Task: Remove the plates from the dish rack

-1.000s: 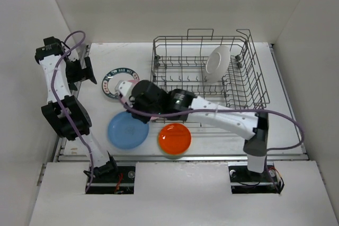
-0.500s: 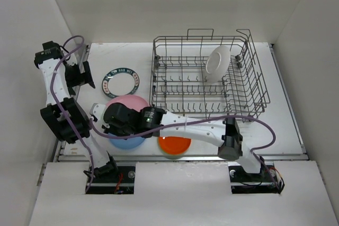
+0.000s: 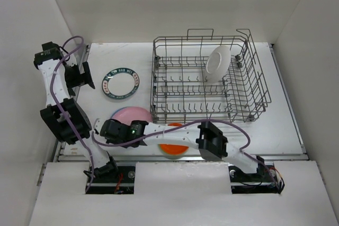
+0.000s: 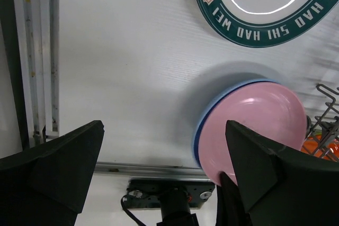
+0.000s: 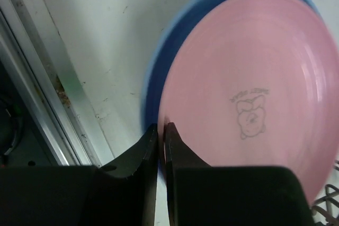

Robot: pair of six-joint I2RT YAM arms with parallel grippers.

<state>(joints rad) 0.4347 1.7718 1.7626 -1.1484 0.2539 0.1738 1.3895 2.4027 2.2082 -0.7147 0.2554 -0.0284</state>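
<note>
Your right gripper (image 5: 161, 130) is pinching its jaws together on the near rim of the pink plate (image 5: 249, 88), low in the right wrist view. That plate is lying over the blue plate (image 5: 169, 62), whose edge is showing as a crescent at its upper left. In the top view both are sitting at lower left of centre, just beside the bottom left corner of the dish rack (image 3: 157, 72). Your right arm is stretching across the orange plate (image 3: 170, 150) and hiding part of it. One white plate (image 3: 217, 63) is standing on edge in the rack at upper right. The green-ringed plate (image 3: 121, 83) is lying flat left of the rack. Your left gripper (image 4: 164, 125) is hanging with its jaws wide apart, holding nothing.
</note>
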